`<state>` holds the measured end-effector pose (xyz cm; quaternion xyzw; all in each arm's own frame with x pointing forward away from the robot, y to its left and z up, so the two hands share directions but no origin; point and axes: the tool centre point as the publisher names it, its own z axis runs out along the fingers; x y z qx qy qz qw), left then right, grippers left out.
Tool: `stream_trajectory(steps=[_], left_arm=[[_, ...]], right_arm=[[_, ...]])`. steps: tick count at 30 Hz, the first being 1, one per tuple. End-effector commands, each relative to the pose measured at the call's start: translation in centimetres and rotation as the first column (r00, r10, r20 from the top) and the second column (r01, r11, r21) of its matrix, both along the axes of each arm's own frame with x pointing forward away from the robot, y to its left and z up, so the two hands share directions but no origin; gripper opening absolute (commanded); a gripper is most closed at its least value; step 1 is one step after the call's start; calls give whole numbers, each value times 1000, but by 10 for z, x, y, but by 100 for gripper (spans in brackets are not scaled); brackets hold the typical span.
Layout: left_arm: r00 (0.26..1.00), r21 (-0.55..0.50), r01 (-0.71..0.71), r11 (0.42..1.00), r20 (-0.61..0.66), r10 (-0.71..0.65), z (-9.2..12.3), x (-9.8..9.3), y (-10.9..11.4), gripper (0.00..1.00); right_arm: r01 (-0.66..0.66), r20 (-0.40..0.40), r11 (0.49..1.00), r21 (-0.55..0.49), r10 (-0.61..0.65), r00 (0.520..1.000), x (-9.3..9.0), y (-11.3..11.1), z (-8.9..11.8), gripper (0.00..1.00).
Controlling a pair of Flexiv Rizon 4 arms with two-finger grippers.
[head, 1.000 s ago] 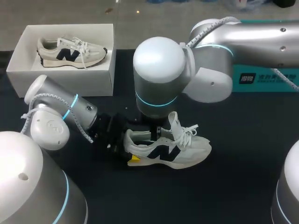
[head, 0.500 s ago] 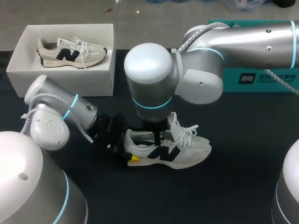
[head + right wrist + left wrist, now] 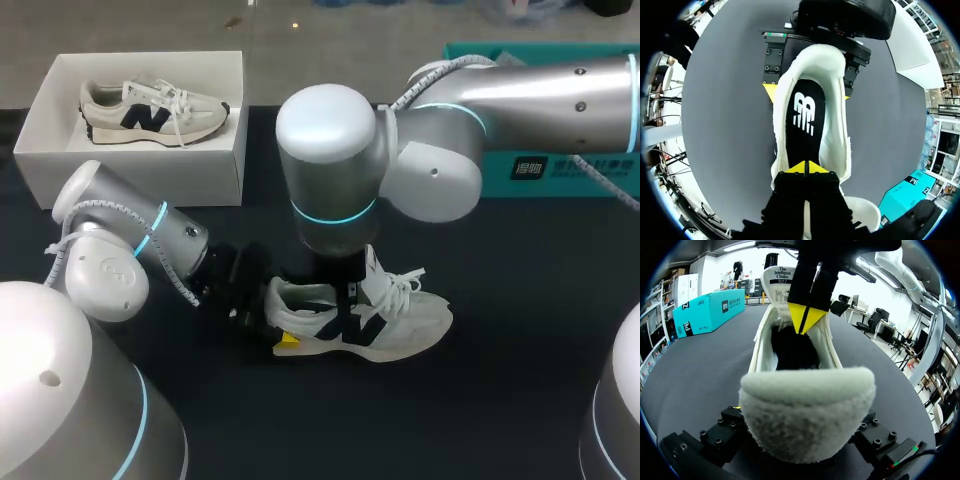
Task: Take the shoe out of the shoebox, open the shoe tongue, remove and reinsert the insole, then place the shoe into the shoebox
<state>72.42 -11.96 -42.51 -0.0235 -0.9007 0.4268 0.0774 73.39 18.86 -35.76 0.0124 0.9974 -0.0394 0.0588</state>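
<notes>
One step looked done: the shoe point(image 3: 390, 330) lay out of the shoebox point(image 3: 140, 172) on the counter point(image 3: 520, 400), its heel clamped in the left jaws. The right jaws, tips together, hung in the shoe's mouth just above the insole point(image 3: 802, 125), which sat seated. Insole pull, refit and reboxing apparently remained.

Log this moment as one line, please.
left gripper: shut on sneaker heel | right gripper: shut, tips over insole | second sneaker: in shoebox
</notes>
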Motion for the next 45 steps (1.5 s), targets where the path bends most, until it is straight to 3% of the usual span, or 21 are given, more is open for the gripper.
stream_trajectory(steps=[1,8,19,26,30,34,45], left_arm=[[1000,3,1,1000,-2,-1,-9,3,-3,0],[1000,3,1,1000,-2,-1,-9,3,-3,0],[1000,3,1,1000,-2,-1,-9,3,-3,0],[1000,3,1,1000,-2,-1,-9,3,-3,0],[1000,3,1,1000,-2,-1,-9,3,-3,0],[1000,3,1,1000,-2,-1,-9,3,-3,0],[1000,3,1,1000,-2,-1,-9,3,-3,0]], right_arm=[[-7,-22,1000,-4,6,1000,13,9,-9,0],[-18,-43,1000,-4,18,999,20,12,-13,0],[12,-100,1000,-12,-13,995,6,6,-30,0],[44,-80,999,-9,-45,996,13,5,-38,0],[51,-57,999,-2,-51,997,17,8,-37,29],[53,-44,999,0,-53,998,21,8,-37,39],[60,-102,998,-21,-62,993,15,5,-67,39]])
